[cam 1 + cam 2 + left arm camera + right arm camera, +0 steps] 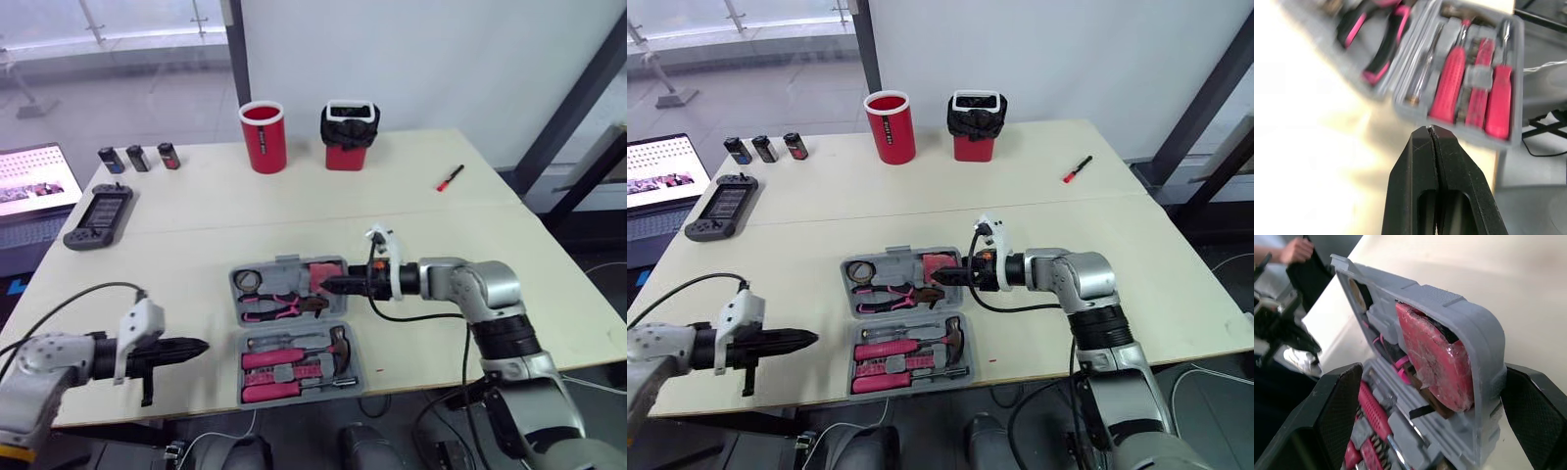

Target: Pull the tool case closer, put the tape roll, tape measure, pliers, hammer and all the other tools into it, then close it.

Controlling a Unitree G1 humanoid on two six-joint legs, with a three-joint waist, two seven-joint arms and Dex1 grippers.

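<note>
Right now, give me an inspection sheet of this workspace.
Surface: beige table, two tops joined.
Job's things: grey tool case open, far half tilted up; pliers, hammer, pink tape measure inside.
Clutter: red cup, lined bin, handheld console, three small cans, red pen.
Grippers: left gripper shut, beside the case; right gripper open astride the raised half.
Cables: black cable loops under the right wrist.
Surroundings: laptop at left; a person's hand.

the pale table (196, 235) holds an open grey tool case (284, 262) up front, a red cup (263, 137) and red bin (345, 155) at the back, three small cylinders (138, 158), a handheld console (98, 217), a red pen (450, 177).
</note>
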